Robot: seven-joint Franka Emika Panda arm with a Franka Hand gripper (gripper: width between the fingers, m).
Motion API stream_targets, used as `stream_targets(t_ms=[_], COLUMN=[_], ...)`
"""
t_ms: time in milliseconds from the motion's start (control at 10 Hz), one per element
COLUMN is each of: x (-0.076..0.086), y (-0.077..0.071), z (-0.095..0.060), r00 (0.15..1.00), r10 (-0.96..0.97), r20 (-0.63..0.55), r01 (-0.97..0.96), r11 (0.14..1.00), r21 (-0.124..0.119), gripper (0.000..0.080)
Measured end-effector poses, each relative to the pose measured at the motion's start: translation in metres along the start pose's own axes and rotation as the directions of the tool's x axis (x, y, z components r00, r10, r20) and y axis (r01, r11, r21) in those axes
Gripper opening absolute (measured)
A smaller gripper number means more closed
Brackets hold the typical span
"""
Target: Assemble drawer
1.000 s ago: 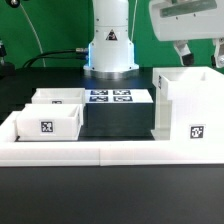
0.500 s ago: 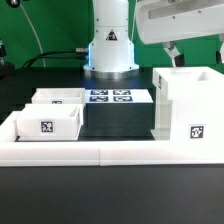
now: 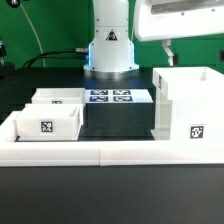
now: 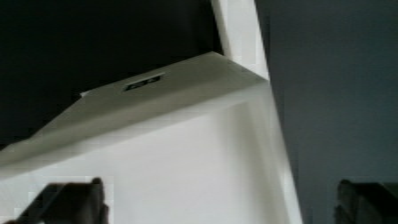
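Note:
The drawer's big white box housing [image 3: 190,110] stands at the exterior view's right, with a tag on its front. Two small open-top trays sit at the left, one in front [image 3: 48,122] and one behind [image 3: 58,97]. My gripper [image 3: 180,45] hangs high above the housing's back edge, mostly cut off by the frame's top. In the wrist view the gripper [image 4: 221,205] is open and empty. Its dark fingertips [image 4: 71,200] stand wide apart, with the housing's wall and top edge [image 4: 178,140] well below them.
The marker board [image 3: 108,97] lies flat between the trays and the housing. A long low white border wall [image 3: 100,152] runs along the front. The arm's white base [image 3: 110,50] stands behind the marker board.
The gripper has turned above the housing. The housing and trays have not moved.

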State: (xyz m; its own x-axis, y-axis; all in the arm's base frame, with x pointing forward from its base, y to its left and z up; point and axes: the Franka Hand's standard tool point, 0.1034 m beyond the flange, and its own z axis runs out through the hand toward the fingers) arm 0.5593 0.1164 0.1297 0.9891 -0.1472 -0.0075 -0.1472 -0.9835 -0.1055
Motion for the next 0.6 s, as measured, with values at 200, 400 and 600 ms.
stream_targets(t_ms=[200, 400, 600], x=[0.002, 0.002, 0.003], y=[0.003, 0.004, 0.022], z=[0.001, 0.001, -0.005], r00=[0.995, 0.991, 0.990], r10=[-0.102, -0.132, -0.139], r20=[-0.013, -0.011, -0.005], r01=[0.102, 0.132, 0.138], r11=[0.995, 0.991, 0.990], r21=[0.005, 0.003, -0.008], gripper=[0.0649, 0.0649, 0.0649])
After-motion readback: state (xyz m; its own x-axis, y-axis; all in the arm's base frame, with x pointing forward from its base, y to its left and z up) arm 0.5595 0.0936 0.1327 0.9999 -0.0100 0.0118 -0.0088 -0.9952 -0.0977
